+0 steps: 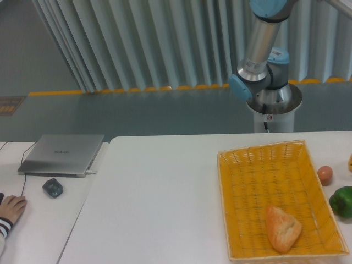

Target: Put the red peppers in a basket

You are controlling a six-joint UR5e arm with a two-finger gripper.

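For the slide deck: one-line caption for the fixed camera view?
Wicker basket holding a bread roll; green pepper beside it.

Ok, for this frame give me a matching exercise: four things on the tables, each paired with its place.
Things:
1. bread roll
2. green bell pepper
3. laptop
4. computer mouse

Places:
A. closed, on the left table
B. inside the basket, near the middle of its front edge
C. just in front of the laptop
D. on the white table, right of the basket, at the picture's edge

Pairs: 1-B, 2-D, 3-A, 4-C
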